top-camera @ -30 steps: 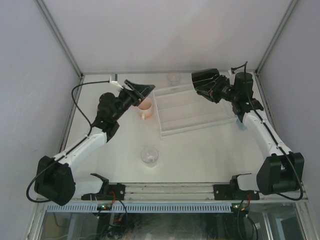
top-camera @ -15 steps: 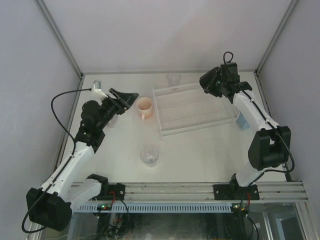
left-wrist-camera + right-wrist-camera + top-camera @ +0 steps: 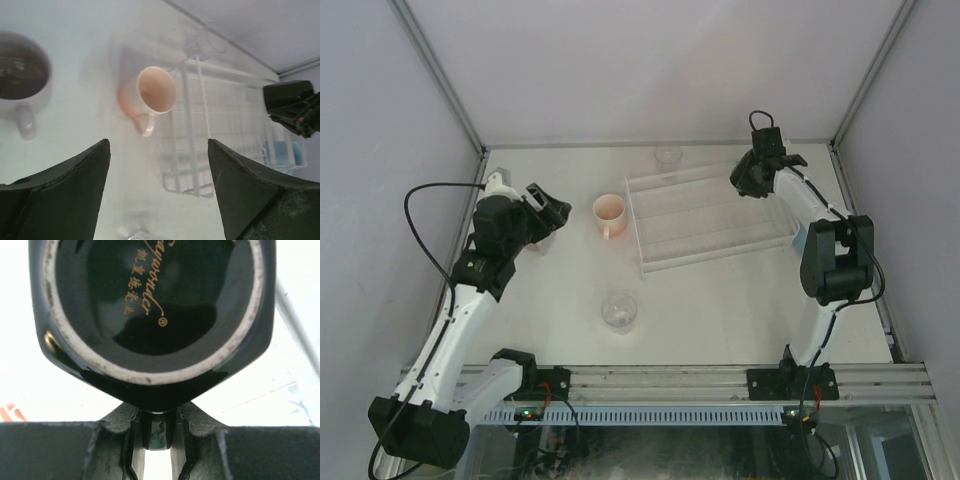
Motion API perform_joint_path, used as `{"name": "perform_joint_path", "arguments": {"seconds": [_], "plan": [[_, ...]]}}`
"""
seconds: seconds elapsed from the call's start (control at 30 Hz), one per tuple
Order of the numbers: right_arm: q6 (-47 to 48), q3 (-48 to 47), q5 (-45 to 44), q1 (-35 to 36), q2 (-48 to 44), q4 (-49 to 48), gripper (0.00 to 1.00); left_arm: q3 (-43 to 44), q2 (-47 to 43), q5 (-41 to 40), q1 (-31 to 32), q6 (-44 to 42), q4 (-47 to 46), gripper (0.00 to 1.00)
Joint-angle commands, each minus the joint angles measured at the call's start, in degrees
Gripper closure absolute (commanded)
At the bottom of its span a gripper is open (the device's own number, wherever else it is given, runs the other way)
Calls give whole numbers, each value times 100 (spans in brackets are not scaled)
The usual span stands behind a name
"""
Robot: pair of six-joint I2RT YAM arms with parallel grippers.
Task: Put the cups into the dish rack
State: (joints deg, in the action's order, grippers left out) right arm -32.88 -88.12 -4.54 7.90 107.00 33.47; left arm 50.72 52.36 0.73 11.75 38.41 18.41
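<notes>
Right claw clamped on black mug handle; only its base shows, rim hidden. Left claw fingers apart; mauve mug cut off at frame edge.

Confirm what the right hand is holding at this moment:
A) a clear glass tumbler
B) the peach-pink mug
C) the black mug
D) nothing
C: the right wrist view shows the right hand clamped on the black mug, whose glossy base with gold lettering fills the frame. The peach-pink mug stands on the table left of the dish rack.
</notes>
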Motion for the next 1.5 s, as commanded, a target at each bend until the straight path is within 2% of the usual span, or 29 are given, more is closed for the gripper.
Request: {"name": "perform_joint_path", "arguments": {"seconds": [0.0,0.7,0.87,1.03,1.17,1.3,1.47], "plan": [[411,-667,-505,-8,55,-290,100,109,142,16,-293,-193,373,17],[482,-718,-1434,165,940,-508,100,30,-157,-254,-369,-402,413,17],[370,-699,-1415,154,1041,-484,100,-42,-237,-261,-377,-407,488,17],[475,-698,-1249,256,1069,-500,78,-85,-284,-255,-374,-405,550,17],[512,-698,-1163,308,1071,-469,68,-70,-216,-219,-373,-428,631,17],[489,-699,-1082,287,1055,-418,61,-73,-208,-136,-376,-484,662,16],[440,-698,-923,331,823,-305,59,-73,-263,-62,-376,-559,671,15]]}}
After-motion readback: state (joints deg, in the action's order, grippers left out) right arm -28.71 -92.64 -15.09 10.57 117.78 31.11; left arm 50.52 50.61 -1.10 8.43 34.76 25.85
